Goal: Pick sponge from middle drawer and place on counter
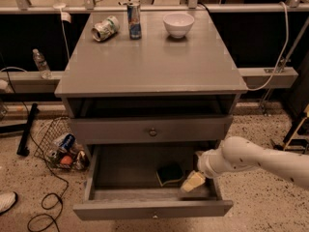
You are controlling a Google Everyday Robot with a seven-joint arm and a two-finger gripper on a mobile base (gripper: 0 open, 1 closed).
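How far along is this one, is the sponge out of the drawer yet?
Done: the wide grey wooden drawer stands pulled open. In hand: the claw is down inside it, beside the dark green rectangular sponge lying on its floor. Left: grasping, lifting and setting it on the flat grey wooden counter.

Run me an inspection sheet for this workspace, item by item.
Surface: counter, grey, no sponge on it yet.
Job's things: sponge lies dark face up in the open middle drawer.
Clutter: tipped can, upright can and white bowl at the counter's back.
Grippers: gripper inside the drawer, just right of the sponge.
Cables: black cable on the floor, left; white cable, right.
Surroundings: wire basket of litter, water bottle.
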